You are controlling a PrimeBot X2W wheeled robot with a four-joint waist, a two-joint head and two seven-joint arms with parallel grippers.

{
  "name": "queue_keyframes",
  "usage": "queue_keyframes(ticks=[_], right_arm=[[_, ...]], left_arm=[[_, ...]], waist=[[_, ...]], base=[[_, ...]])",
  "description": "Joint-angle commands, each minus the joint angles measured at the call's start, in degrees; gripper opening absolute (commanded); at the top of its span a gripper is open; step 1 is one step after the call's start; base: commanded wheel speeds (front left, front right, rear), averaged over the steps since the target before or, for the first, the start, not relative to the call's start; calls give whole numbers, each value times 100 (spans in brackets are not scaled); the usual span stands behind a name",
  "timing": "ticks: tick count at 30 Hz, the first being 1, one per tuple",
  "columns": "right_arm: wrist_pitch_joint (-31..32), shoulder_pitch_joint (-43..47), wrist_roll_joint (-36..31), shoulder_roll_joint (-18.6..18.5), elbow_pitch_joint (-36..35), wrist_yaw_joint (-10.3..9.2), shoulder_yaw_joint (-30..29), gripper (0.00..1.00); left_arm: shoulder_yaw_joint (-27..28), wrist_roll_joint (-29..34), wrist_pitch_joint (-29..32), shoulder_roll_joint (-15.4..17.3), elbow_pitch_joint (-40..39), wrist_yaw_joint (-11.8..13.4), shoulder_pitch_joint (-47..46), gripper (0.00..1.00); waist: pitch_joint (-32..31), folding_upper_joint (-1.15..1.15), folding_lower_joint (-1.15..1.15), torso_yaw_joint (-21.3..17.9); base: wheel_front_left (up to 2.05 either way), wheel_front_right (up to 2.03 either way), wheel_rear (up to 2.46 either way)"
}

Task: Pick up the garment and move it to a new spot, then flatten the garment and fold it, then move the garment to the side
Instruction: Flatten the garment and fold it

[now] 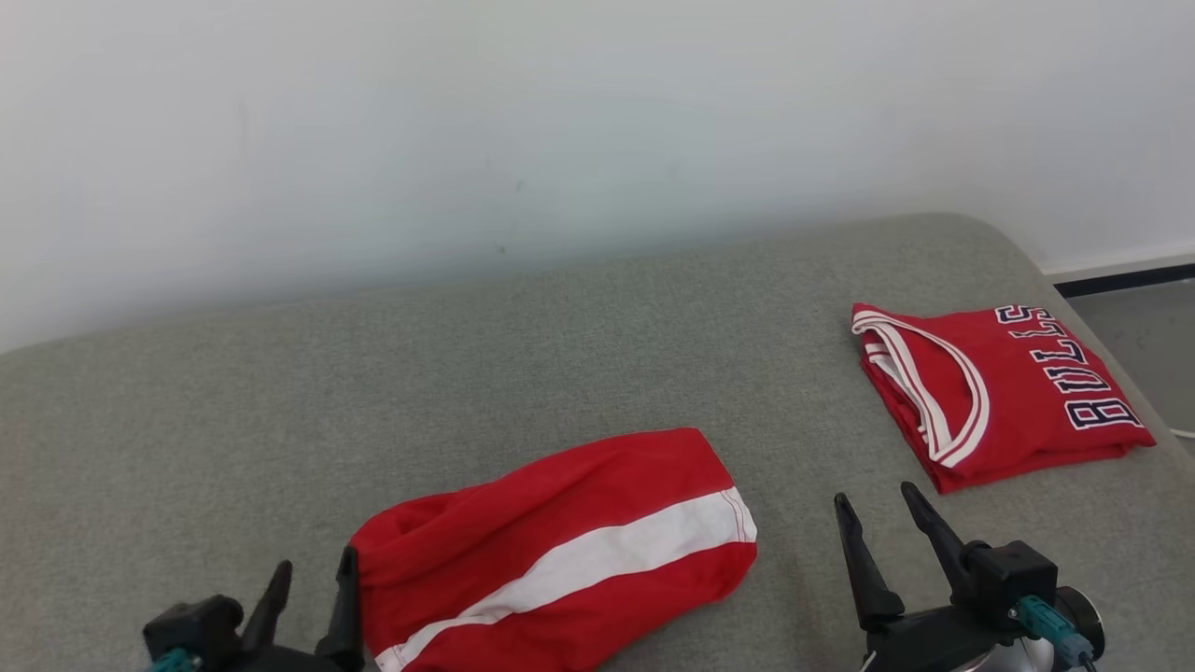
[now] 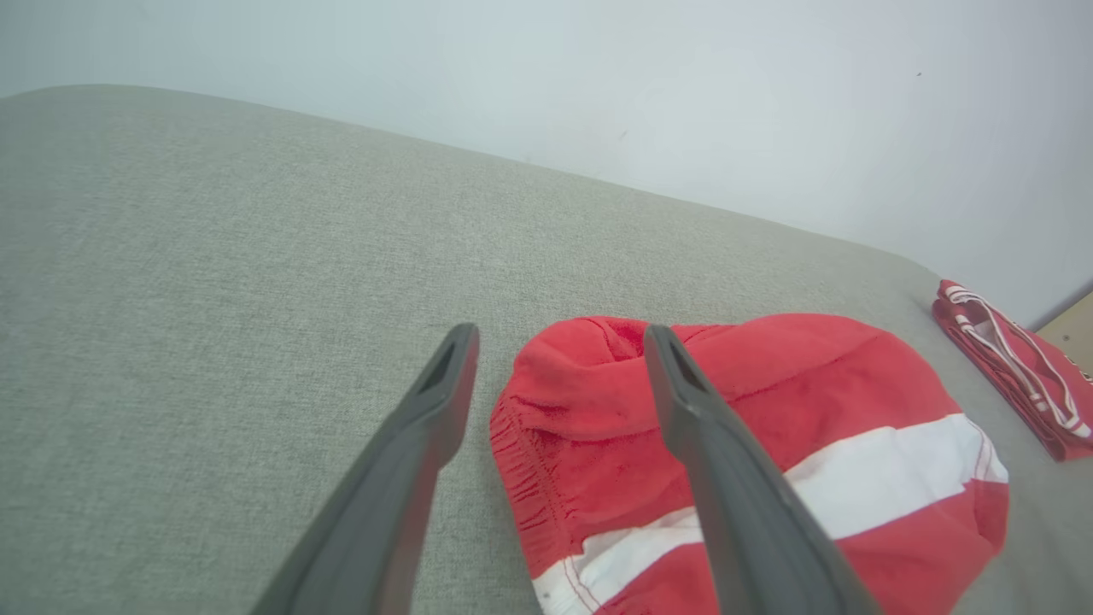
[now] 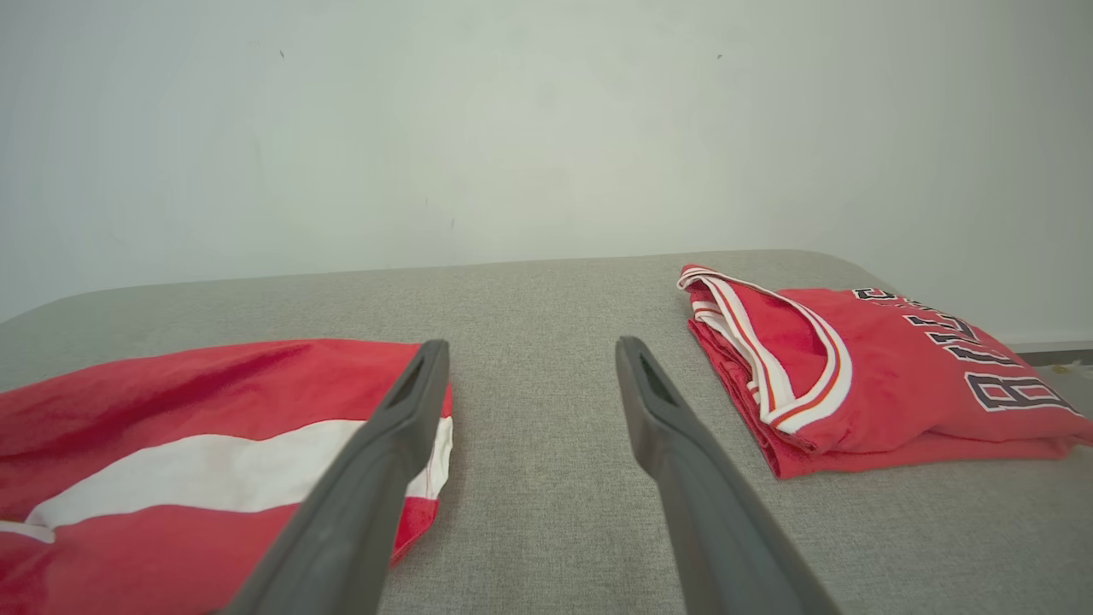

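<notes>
Red shorts with a white stripe [image 1: 560, 546] lie folded on the grey padded surface near its front middle. In the left wrist view the shorts [image 2: 751, 461] show their gathered waistband end. My left gripper [image 1: 313, 574] stands open just left of that waistband end, with one finger [image 2: 683, 401] over the cloth's edge and nothing held. To the right of the shorts [image 3: 196, 444], my right gripper [image 1: 878, 509] stands open over bare surface, apart from the cloth.
A folded red jersey with white trim and dark lettering [image 1: 999, 392] lies at the right end of the grey surface [image 1: 467, 355]. A white wall rises behind. The surface's right edge drops to floor [image 1: 1148, 327].
</notes>
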Motion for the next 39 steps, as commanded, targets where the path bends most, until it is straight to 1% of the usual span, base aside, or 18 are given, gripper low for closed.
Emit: queue_keyframes(ticks=[1, 4, 6, 11, 16, 22, 26, 29, 39], right_arm=[[-25, 38, -23, -15, -25, -17, -37, 100], [2, 76, -67, -19, -59, -17, -114, 100], [4, 91, -84, -18, -77, -17, -156, 100], [-71, 105, -93, -52, -57, -17, -179, 100], [-197, 109, 0, -145, 74, -17, -75, 100], [-317, 150, 152, -292, 330, -16, 84, 100], [-369, 172, 215, -364, 503, -17, 155, 100], [-400, 200, 228, -408, 630, -17, 212, 100], [-459, 107, 253, -352, 815, -17, 317, 100]], left_arm=[[144, 163, -42, -36, -94, -4, 134, 100], [800, 792, -50, -246, -592, 15, 364, 100], [1219, 1206, -48, -449, -875, -66, 584, 100], [2037, 2097, -49, -941, -1370, -445, 1039, 100], [2515, 2776, -50, -1286, -1365, -870, 1291, 100], [2787, 3351, -51, -1459, -1026, -1142, 1471, 100], [2879, 3542, -51, -1515, -743, -1317, 1540, 100], [2896, 3653, -51, -1559, -547, -1402, 1610, 100], [2958, 3810, -51, -1717, -374, -1501, 1587, 100]], waist=[[-35, 0, 0, 38], [-79, 0, 0, 107], [-109, 0, 0, 154], [-212, 0, 0, 280], [-321, 0, 0, 400], [-451, 0, 0, 538], [-514, 0, 0, 626], [-554, 0, 0, 675], [-610, 0, 0, 688]], base=[[0, 0, 0], [0, 0, 0], [0, 0, 0], [0, 0, 0], [0, 0, 0], [0, 0, 0], [0, 0, 0], [0, 0, 0], [0, 0, 0]])
